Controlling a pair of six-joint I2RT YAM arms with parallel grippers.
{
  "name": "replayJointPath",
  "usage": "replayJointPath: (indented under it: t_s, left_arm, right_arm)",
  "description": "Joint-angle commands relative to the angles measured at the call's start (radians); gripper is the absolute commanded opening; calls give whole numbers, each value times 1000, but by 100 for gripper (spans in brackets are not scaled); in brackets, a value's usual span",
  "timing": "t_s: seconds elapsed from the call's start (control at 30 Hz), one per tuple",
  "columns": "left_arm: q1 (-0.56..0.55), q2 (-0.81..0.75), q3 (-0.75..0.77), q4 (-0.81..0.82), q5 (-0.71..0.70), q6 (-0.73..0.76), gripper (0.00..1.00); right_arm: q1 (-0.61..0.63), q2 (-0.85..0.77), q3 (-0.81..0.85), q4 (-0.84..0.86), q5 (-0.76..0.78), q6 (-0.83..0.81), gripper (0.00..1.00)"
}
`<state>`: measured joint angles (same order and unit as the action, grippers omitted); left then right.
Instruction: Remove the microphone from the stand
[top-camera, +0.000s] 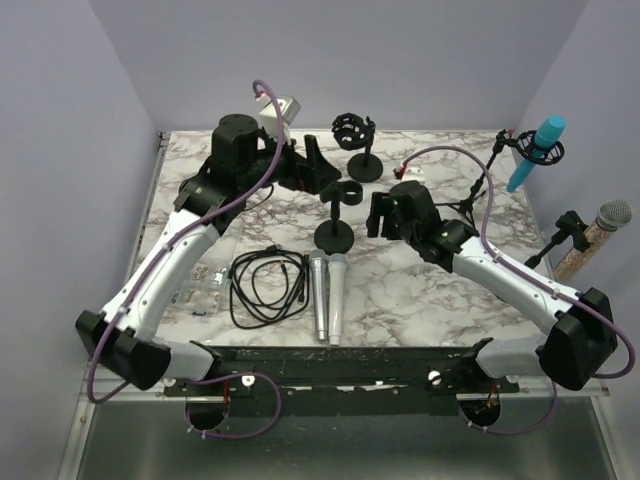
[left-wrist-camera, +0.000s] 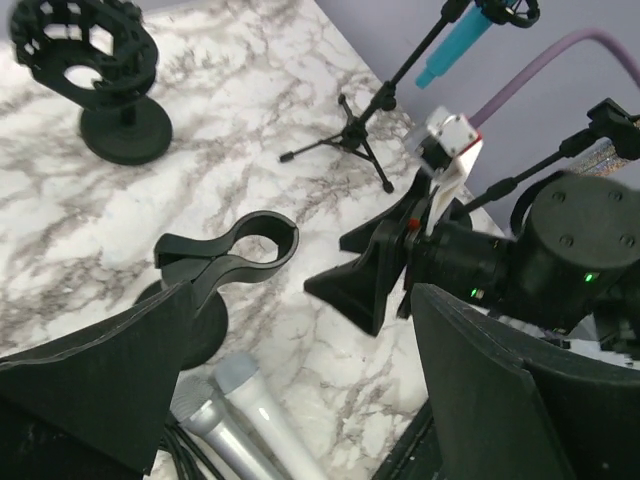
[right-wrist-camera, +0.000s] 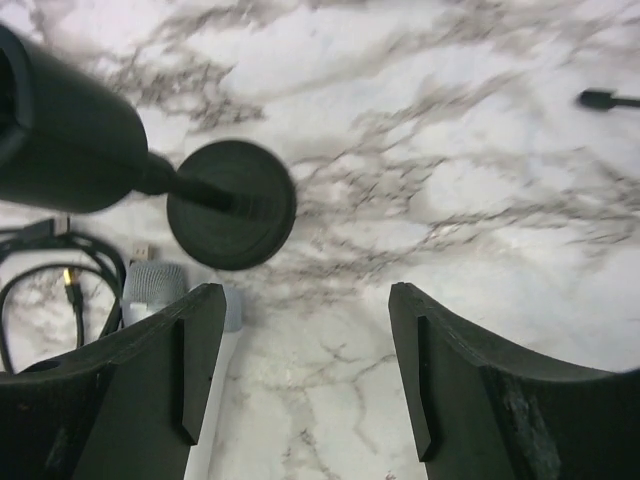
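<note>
A blue microphone (top-camera: 535, 150) sits tilted in a clip on a tripod stand (top-camera: 470, 200) at the back right; it also shows in the left wrist view (left-wrist-camera: 455, 40). A second microphone with a silver grille (top-camera: 600, 228) sits in a stand at the far right edge. Two silver microphones (top-camera: 327, 295) lie side by side on the marble table, also in the left wrist view (left-wrist-camera: 245, 420). An empty clip stand (top-camera: 335, 212) stands mid-table. My left gripper (top-camera: 318, 168) (left-wrist-camera: 300, 380) is open and empty behind it. My right gripper (top-camera: 378, 215) (right-wrist-camera: 305, 370) is open and empty beside its base (right-wrist-camera: 232, 205).
An empty shock-mount stand (top-camera: 355, 140) (left-wrist-camera: 85, 60) stands at the back. A coiled black cable (top-camera: 265, 285) lies left of the loose microphones, with a small clear bag (top-camera: 205, 290) further left. Purple walls close in the table (top-camera: 420, 300) on three sides.
</note>
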<state>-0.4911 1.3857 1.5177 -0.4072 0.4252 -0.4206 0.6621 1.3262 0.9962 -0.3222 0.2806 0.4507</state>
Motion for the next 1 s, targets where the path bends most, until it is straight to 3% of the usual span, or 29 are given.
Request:
replayJointPath:
  t_s: [0.0,0.27,0.73,0.9,0.97]
  left_arm:
    - [2,-152,-98,-10,-119,124,92]
    - [1,-270,-236,60,-153,146,94]
    - [-4,-258,-273,92,-105,111,94]
    - [-4,-254,-275,100,-85,102,93]
    - [-4,-251,-277,103,-76,98,94]
  right_arm:
    - [-3,-28,112,-87,258,-87,74]
    - [-87,34,361,-133,487,-185,74]
    - [-423,135,678,-101,578,-262,73]
    - [-501,153,735,-81,613,-316,96]
    - [-535,160,750,-82,608,-327,100]
